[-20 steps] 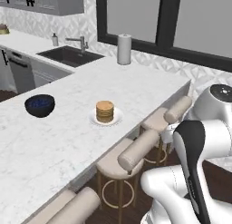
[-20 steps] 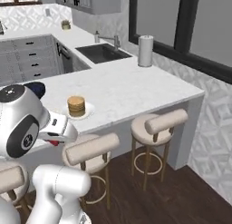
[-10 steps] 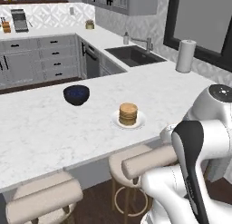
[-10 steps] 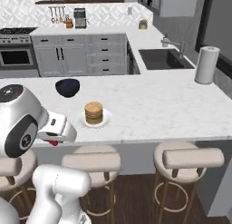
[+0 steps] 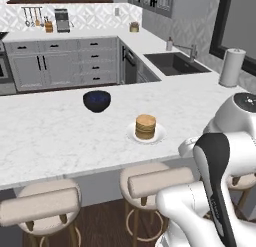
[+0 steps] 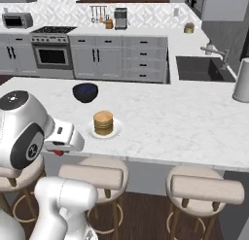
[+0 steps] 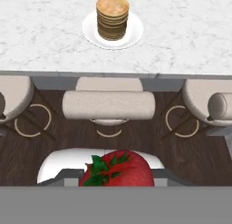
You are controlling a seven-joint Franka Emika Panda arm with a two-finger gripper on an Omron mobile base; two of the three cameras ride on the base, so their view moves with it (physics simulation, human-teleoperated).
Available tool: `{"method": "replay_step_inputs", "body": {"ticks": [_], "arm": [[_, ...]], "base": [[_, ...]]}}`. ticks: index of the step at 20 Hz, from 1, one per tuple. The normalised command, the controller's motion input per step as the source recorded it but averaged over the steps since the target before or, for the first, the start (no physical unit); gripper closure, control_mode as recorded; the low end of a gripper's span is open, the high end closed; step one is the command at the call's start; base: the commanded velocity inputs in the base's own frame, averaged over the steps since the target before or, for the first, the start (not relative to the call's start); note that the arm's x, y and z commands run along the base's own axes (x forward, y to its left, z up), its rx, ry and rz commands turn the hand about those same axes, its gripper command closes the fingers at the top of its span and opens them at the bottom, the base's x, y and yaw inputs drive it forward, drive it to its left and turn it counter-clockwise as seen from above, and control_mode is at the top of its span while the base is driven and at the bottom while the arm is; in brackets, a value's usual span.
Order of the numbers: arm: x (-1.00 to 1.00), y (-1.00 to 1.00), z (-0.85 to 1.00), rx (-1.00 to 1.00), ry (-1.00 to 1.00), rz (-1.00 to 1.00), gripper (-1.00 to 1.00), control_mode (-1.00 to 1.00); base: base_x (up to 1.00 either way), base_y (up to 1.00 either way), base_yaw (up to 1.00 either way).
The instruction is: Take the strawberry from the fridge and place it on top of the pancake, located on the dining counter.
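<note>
the end effector (image 7: 117, 180) is clenched on the strawberry (image 7: 117, 171), held low in front of the stools, short of the bench's (image 7: 190, 32) near edge. the pancake (image 7: 112, 17) on its white plate lies straight ahead and higher up on the bench, so i judge the carry must go forward and up over that edge.

A home kitchen: sink (image 5: 175, 63), oven range (image 6: 52, 52), grey cabinets (image 5: 65, 66), marble counter (image 5: 60, 136) with stools (image 6: 95, 178)
</note>
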Motion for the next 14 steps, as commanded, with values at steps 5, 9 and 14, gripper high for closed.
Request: {"method": "replay_step_inputs", "body": {"ticks": [5,9,14], "arm": [[0.00,0.00,0.00,0.00,0.00,0.00,1.00,1.00],[0.00,0.00,0.00,0.00,0.00,0.00,1.00,1.00],[0.00,0.00,0.00,0.00,0.00,0.00,1.00,1.00]], "base": [[0.64,0.03,0.00],[0.63,-0.33,-0.01],[0.48,-0.07,-0.06]]}}
